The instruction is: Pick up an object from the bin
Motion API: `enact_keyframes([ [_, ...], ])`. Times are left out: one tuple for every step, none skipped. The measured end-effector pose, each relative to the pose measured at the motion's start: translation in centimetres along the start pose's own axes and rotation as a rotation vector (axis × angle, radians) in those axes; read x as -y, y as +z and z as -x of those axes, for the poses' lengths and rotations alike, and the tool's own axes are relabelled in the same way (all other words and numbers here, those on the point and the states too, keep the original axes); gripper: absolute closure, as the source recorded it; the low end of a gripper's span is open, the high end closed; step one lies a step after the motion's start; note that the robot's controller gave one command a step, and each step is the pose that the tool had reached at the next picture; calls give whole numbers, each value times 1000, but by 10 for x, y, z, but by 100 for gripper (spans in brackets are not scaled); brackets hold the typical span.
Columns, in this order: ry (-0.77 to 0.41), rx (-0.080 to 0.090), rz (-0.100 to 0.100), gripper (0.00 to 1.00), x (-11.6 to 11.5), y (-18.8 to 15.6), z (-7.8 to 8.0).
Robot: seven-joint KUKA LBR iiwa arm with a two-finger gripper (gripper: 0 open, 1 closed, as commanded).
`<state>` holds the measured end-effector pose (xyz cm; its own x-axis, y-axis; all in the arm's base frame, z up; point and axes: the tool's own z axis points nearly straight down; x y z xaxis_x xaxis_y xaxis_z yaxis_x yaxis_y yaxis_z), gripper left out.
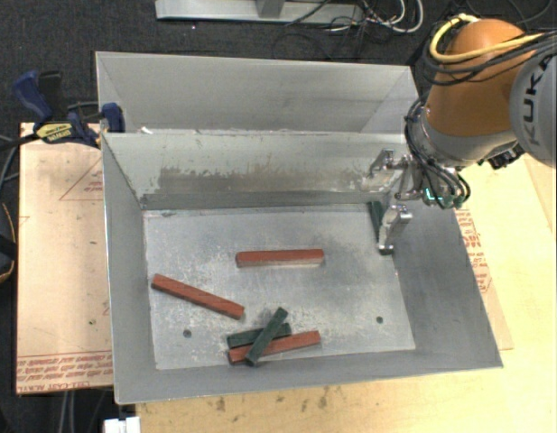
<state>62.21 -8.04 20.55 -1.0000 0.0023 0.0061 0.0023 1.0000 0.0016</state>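
The pincer (386, 233) hangs low in the far right corner of the bin (440, 282), close to where the back wall meets the right slope. It points down at a dark green bar, and the arm (477, 79) with its orange cover enters over the right rim. Whether the pincer is wide or narrow cannot be told from this angle. The bar shows tight against its left side, and it cannot be told whether it is gripped. This dark green bar lies right under the pincer. The next nearest thing is a reddish-brown bar (280, 258) lying flat on the middle of the floor, parallel to the back wall, to the pincer's left and a little nearer the front. A second reddish-brown bar (197, 297) lies farther off toward the left wall, slanting down toward the front edge. Near the front edge sits a small heap well apart from the pincer: a dark green bar (269, 332) lies tilted across another dark green bar (244, 338), and both rest on a third reddish-brown bar (296, 341).
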Motion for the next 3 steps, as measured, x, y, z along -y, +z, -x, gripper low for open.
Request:
enact_keyframes([
  [-2, 8, -1, 0, 0, -5, 1],
  [2, 14, -3, 0, -50, 39, 11],
  [2, 11, 2, 0, -43, 108, -7],
])
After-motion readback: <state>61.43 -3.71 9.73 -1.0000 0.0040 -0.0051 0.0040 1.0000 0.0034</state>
